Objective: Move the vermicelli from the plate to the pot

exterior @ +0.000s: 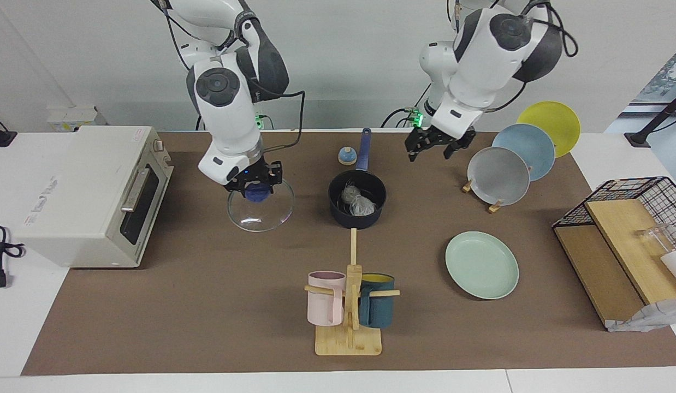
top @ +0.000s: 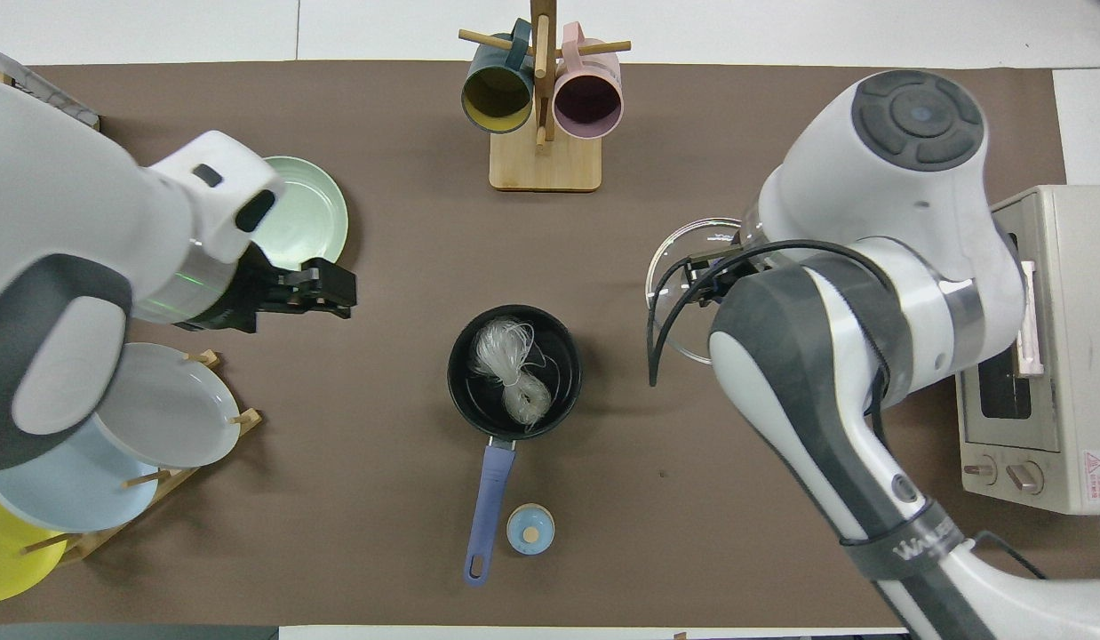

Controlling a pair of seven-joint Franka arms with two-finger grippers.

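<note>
Lying inside the small navy saucepan (top: 514, 372), the whitish glassy vermicelli clump (top: 513, 371) shows two lobes. The pale mint-green plate (exterior: 481, 265) sits bare on the bench. Left pincer (exterior: 435, 146) hangs open; right pincer (exterior: 258, 188) clasps a clear glass lid (exterior: 260, 206).

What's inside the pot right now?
The pot holds the vermicelli, a whitish two-lobed clump on its black inside. Whatever lies under the clump is covered. The mint plate is bare.

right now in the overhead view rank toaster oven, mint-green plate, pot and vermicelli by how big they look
1. toaster oven
2. pot, counting its handle
3. mint-green plate, partly hidden by the left arm, so unsure against the pot
4. vermicelli
</note>
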